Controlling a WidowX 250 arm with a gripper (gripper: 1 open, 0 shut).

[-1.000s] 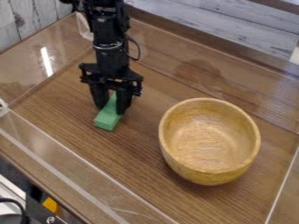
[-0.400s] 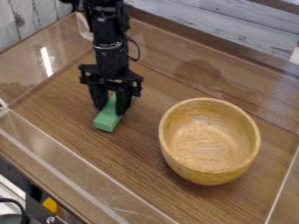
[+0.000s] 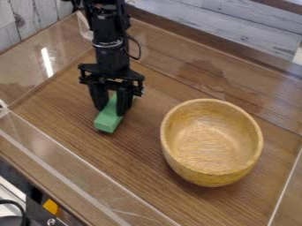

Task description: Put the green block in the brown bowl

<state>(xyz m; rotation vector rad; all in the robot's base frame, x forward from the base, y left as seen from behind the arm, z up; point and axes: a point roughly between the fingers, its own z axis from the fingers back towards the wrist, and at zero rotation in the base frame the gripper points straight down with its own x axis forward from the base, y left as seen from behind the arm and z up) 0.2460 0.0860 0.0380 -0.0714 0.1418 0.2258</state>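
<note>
We see the green block point(image 3: 109, 122) well apart from the brown bowl point(image 3: 213, 137), on its left side as we look at it, low over or on the worktop point(image 3: 136, 163); we cannot tell whether its underside touches. The jaws are closed on the block, at its end farther from us, with its nearer end sticking out. We take that end grip as a sound choice: a flat bar is easier to pinch across its narrow width, and the free end should be able to lead down into the bowl. The price, we judge, is that the bar may droop or twist if the pinch is slack. The bowl stands upright, its mouth open and facing up, which suits a drop from above; the arm point(image 3: 109, 44) comes in from the far side, leaving a way across to the bowl's left rim.

Against the earlier frames, we find very little changed. The block lies at nearly the same slant and the same distance from the bowl, and the jaws are at the same end of it. The arm shows at most a slight shift, and the bowl has not moved.
</note>
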